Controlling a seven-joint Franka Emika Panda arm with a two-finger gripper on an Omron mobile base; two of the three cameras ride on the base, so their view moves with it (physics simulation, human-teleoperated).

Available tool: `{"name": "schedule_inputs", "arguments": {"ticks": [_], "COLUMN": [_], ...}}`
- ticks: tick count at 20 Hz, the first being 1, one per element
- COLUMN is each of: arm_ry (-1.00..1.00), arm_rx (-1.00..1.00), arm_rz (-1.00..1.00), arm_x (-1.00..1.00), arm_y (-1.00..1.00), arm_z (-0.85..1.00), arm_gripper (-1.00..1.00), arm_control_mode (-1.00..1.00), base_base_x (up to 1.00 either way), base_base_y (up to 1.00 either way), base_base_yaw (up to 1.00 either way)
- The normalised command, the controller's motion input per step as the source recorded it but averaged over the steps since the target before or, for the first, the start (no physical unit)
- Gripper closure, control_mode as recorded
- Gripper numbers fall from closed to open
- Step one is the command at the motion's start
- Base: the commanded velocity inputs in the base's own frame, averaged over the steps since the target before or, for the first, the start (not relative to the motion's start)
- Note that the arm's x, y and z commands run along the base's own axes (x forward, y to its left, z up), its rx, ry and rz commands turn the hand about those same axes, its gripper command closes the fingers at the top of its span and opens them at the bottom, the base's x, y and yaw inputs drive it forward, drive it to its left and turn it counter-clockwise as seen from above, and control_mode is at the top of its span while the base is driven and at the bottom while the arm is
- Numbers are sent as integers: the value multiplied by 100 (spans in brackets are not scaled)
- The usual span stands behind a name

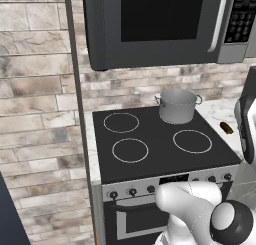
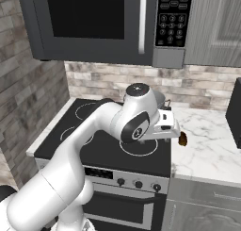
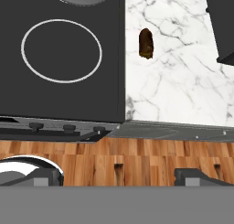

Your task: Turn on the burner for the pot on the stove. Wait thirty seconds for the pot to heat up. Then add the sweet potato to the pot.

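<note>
The grey pot (image 1: 177, 105) stands upright on the back right ring of the stove (image 1: 150, 139), whose rings all show thin and white. Small black knobs (image 1: 132, 191) line the steel front. The sweet potato (image 1: 226, 127) lies on the marble counter just right of the stove, and it is a small brown lump (image 3: 146, 43) in the hand view. My gripper (image 2: 170, 131) hangs open and empty above the stove's front right corner, short of the sweet potato (image 2: 182, 139). In the hand view the gripper (image 3: 118, 177) looks down on the stove front and wood floor. My arm hides most of the pot in the right base view.
A dark microwave (image 1: 160, 24) with a keypad hangs above the stove. Brick wall (image 1: 35, 114) closes the left side. A dark boxy appliance (image 3: 224, 26) stands on the marble counter (image 3: 183, 90) to the right of the sweet potato.
</note>
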Motion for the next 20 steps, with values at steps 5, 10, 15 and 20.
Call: {"name": "schedule_inputs", "arguments": {"ticks": [5, 10, 15, 20], "arm_ry": [0, 0, 0, 0], "arm_rx": [0, 0, 0, 0], "arm_rz": [0, 0, 0, 0], "arm_x": [0, 0, 0, 0], "arm_y": [0, 0, 0, 0], "arm_z": [0, 0, 0, 0], "arm_gripper": [-100, -100, -100, -100], "arm_control_mode": [-100, -100, -100, -100], "base_base_x": [0, 0, 0, 0], "base_base_y": [0, 0, 0, 0], "base_base_yaw": [0, 0, 0, 0]}}
